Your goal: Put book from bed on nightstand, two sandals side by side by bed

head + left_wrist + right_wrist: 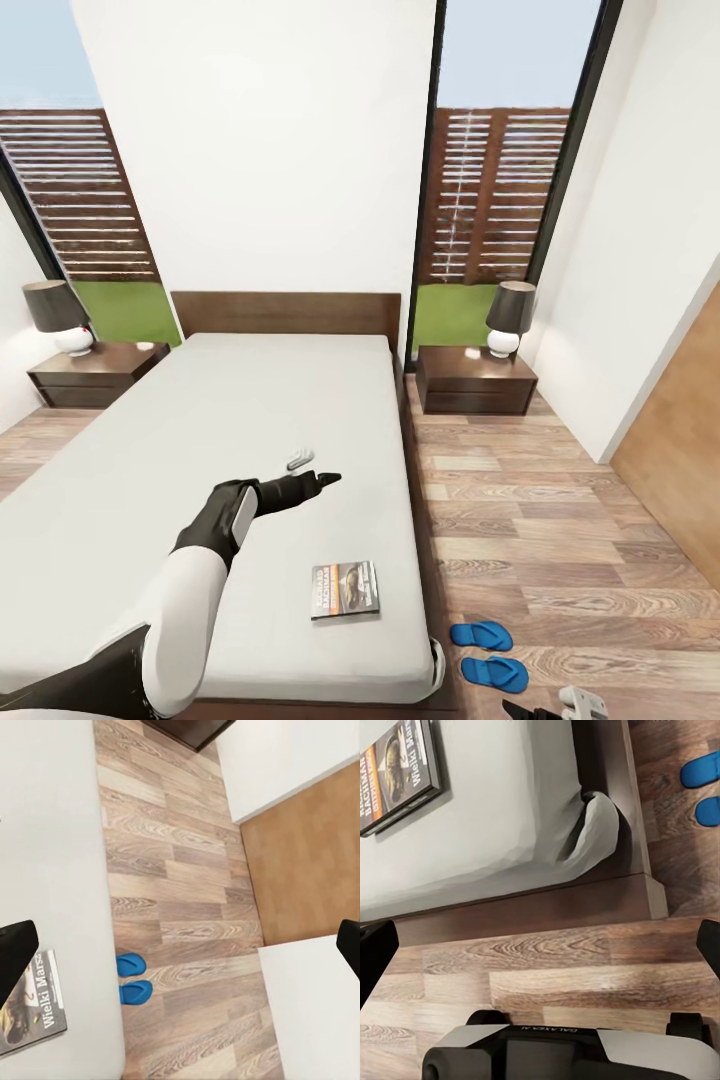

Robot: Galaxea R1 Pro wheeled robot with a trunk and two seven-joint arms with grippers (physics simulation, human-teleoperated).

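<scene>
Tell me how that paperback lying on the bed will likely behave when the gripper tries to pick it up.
The book looks thin and lies flat on the soft mattress, so fingers may struggle to get under an edge. It is probably light and slightly bendy, being a slim paperback. Its glossy-looking cover might slide rather than lift if pushed; it won't roll.

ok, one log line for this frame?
left gripper: open, over bed, empty | right gripper: open, low by bed foot | book: on bed | sandals: side by side on floor beside bed

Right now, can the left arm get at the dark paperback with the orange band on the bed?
Probably yes: the left gripper hangs open above the light-grey mattress, and the dark paperback with the orange band lies flat with nothing between them.
</scene>
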